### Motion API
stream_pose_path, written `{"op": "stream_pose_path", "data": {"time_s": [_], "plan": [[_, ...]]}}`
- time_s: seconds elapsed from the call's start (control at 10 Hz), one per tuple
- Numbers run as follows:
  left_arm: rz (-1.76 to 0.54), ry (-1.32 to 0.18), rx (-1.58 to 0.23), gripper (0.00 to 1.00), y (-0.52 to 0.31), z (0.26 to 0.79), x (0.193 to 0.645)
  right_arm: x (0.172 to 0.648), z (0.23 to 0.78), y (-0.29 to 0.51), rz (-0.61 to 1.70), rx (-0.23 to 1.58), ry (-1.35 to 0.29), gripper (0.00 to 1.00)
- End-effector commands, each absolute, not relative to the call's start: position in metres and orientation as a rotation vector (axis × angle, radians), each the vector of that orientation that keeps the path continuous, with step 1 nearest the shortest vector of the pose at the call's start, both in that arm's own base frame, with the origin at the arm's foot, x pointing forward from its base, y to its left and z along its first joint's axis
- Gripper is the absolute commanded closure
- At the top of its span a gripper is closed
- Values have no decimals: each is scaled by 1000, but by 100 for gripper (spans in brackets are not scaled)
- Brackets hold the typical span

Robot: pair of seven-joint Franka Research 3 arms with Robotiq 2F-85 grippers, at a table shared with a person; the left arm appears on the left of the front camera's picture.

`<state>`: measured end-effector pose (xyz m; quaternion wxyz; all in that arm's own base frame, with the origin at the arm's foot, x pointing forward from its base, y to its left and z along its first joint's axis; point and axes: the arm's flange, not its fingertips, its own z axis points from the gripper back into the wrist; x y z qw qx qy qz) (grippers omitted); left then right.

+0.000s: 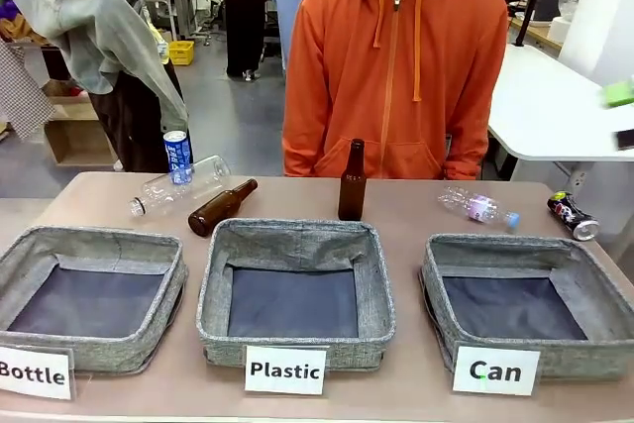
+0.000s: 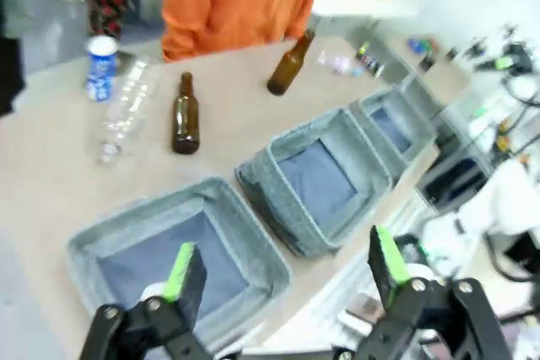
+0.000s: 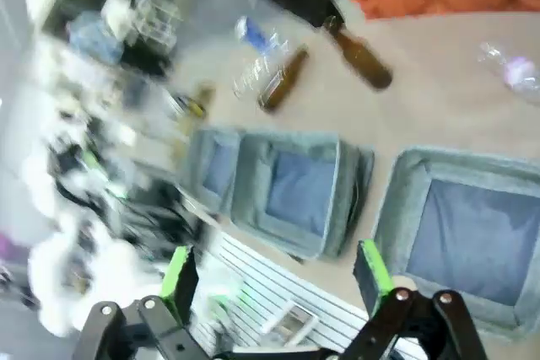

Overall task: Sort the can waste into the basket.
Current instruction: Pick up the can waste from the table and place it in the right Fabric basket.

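With the basket bare and the left end effector and right end effector spread empty, reaching the nearby crushed can likely comes next.

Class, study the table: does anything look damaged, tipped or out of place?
The dark can at the far right lies on its side, crushed. One brown glass bottle lies tipped over at the left, while the other brown bottle and the blue can stand upright.

Front camera faces the person across the table — wrist cameras, higher, share the middle basket.
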<state>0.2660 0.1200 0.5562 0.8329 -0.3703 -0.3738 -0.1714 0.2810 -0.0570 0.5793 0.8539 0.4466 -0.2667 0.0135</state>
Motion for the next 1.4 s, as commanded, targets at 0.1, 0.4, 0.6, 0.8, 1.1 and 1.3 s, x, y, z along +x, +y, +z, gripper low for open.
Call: {"op": "stream_pose_path", "data": {"time_s": [0.1,0.4,0.6,0.8,1.1,1.3], "plan": [[19,-804,-1118,0,172,404,240,261,495,-129,-246,1186,-649,0],[267,-926,-1239,0,109,376,226,270,451,-186,-439,1235,-630,0],[148,-796,-1193,0,254,407,243,275,480,-211,-430,1236,-624,0],[148,-796,-1193,0,254,407,243,275,480,-211,-430,1236,-624,0],[148,-796,-1193,0,254,407,243,275,480,-211,-430,1236,-624,0],[157,-781,-1200,0,254,406,242,275,480,-211,-430,1236,-624,0]]}}
